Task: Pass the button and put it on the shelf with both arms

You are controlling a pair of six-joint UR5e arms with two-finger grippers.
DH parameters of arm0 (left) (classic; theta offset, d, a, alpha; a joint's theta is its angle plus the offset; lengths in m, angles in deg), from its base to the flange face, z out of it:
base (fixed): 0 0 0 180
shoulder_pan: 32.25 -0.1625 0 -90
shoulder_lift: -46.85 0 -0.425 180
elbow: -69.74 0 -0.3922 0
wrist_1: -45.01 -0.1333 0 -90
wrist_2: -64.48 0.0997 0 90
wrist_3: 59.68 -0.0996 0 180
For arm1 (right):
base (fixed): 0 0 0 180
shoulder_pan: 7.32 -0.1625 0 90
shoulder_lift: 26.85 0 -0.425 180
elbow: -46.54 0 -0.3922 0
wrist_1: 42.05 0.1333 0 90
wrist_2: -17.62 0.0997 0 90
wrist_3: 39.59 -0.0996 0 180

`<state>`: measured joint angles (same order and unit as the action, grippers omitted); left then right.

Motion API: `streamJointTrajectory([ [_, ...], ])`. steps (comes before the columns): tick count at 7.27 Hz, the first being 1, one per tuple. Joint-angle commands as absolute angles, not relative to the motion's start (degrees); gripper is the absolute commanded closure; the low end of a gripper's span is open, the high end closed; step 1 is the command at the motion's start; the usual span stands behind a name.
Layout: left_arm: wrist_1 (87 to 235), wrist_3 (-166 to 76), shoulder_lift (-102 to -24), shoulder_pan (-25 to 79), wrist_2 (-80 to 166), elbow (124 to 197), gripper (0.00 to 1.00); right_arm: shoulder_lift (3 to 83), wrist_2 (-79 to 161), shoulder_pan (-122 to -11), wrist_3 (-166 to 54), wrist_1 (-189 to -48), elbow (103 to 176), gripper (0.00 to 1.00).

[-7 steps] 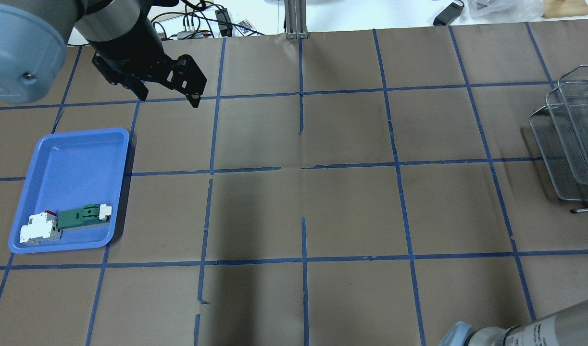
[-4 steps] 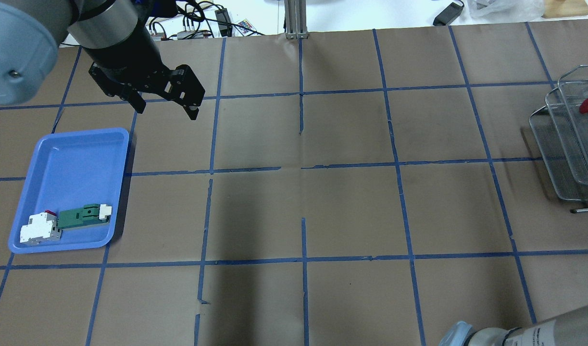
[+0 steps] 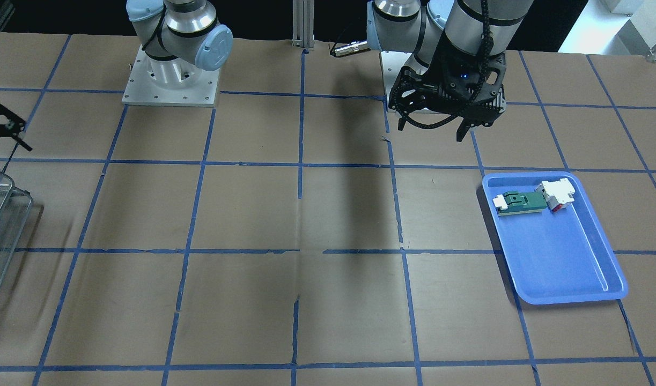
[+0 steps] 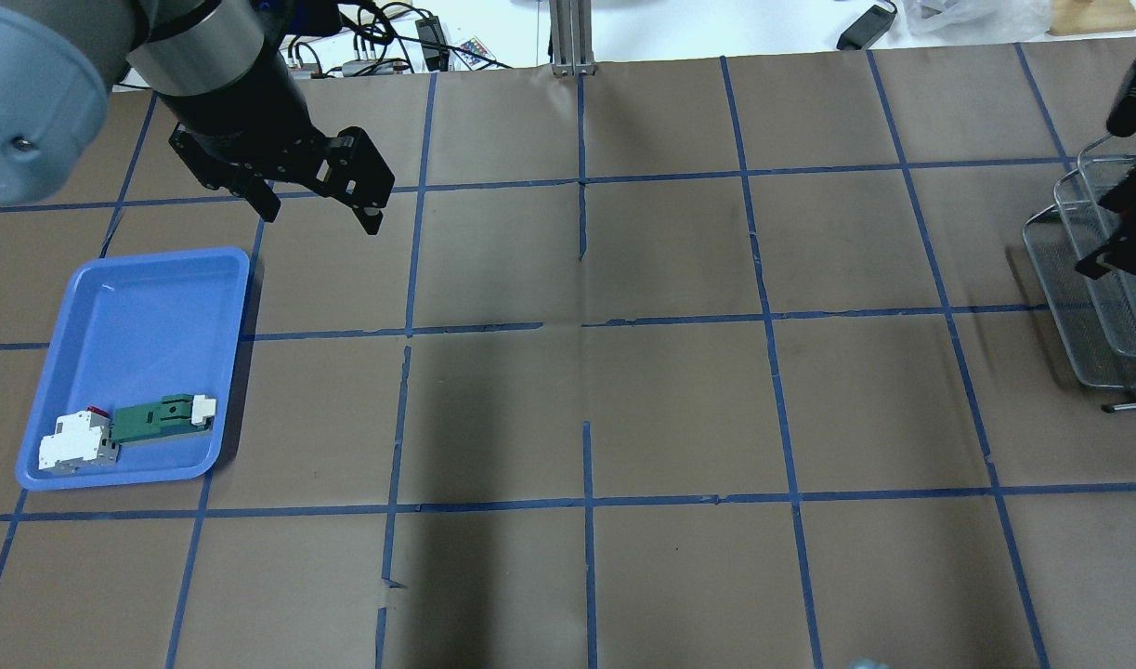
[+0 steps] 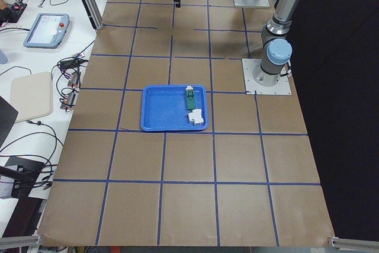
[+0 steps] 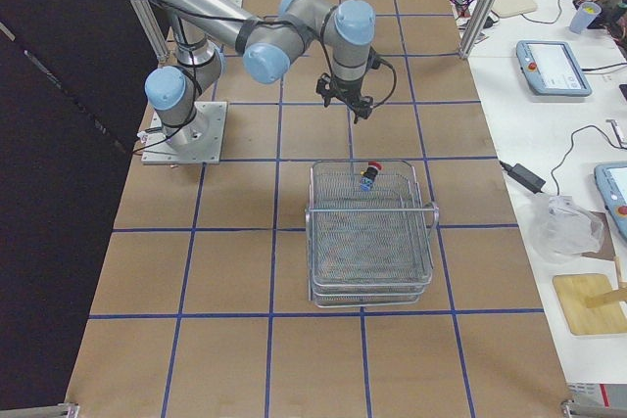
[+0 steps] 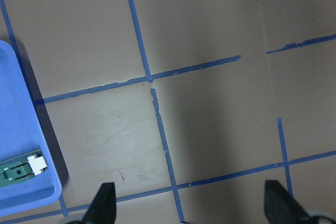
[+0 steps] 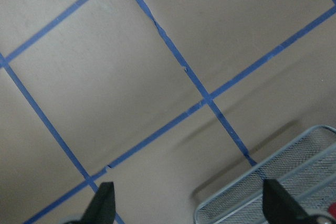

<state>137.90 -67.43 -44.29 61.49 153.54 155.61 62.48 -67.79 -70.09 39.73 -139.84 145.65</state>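
The red-capped button (image 6: 369, 171) lies in the top tier of the wire-mesh shelf (image 6: 372, 242), near its end closest to the arms. A sliver of its red cap shows in the right wrist view (image 8: 332, 209). In the overhead view my right gripper (image 4: 1125, 177) hides it. That gripper (image 6: 353, 108) is open and empty, raised beside the shelf's (image 4: 1083, 321) near end. My left gripper (image 4: 321, 216) is open and empty, hovering over the table beside the blue tray (image 4: 140, 255). It also shows in the front view (image 3: 431, 131).
The blue tray (image 3: 569, 297) holds a white-and-red block joined to a green board (image 3: 537, 198). Brown paper with blue tape lines covers the table. Cables and devices lie beyond the far edge.
The button dropped a little in the shelf. My right gripper then came into the overhead view above it and now hides it. My left gripper shifted slightly toward the tray.
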Motion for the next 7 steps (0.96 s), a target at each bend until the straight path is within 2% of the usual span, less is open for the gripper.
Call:
streamJointTrajectory([
  [1,137.83,-67.51,-44.29,61.35,153.60,155.70,0.00,67.44,-69.47,-85.03,16.06,-138.99,146.91,0.00],
  [2,137.83,-67.51,-44.29,61.35,153.52,155.78,0.00,68.07,-71.48,-93.03,5.78,-140.04,145.60,0.00],
  [3,137.74,-67.59,-44.29,61.35,153.52,155.70,0.00,67.55,-70.89,-96.24,-5.63,-138.39,143.94,0.00],
  [5,137.48,-67.68,-44.29,61.35,153.52,155.70,0.00,66.41,-65.13,-97.15,-20.12,-137.58,142.26,0.00],
  [7,137.47,-67.59,-44.29,61.27,153.52,155.61,0.00,64.30,-69.70,-97.41,-29.61,-136.10,139.36,0.00],
])
